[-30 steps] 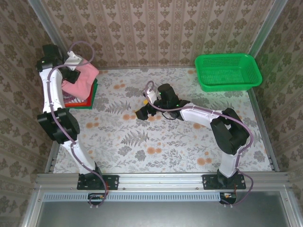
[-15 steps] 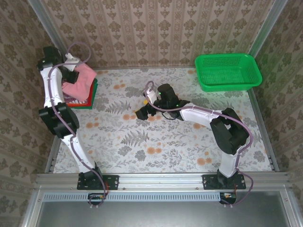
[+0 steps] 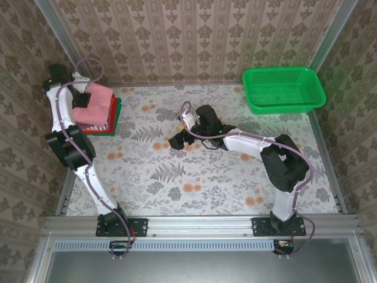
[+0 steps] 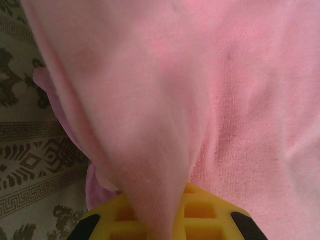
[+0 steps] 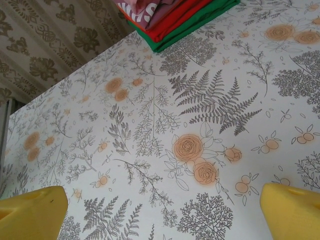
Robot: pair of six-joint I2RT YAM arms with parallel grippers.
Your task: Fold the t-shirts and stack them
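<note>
A salmon-pink t-shirt (image 3: 99, 101) lies on top of a stack of folded t-shirts at the table's far left, with a red-orange one (image 3: 112, 109) and a green one (image 3: 117, 115) showing under it. My left gripper (image 3: 82, 99) is at the stack's left edge, shut on a fold of the pink cloth. In the left wrist view that pink cloth (image 4: 225, 75) drapes down between the yellow fingers (image 4: 202, 210). My right gripper (image 3: 177, 141) hangs open and empty over the middle of the table. Its wrist view shows the folded stack: maroon with white print (image 5: 140, 7), red-orange (image 5: 175, 17), green (image 5: 200, 20).
A green plastic mesh basket (image 3: 284, 88) stands at the back right corner. Patterned walls close in the table on the left, back and right. The floral tablecloth (image 5: 165, 125) spreads flat under the right gripper.
The left gripper has drawn back to the left with the pink shirt, and the shirt has settled flatter on the stack. The right arm has not moved.
</note>
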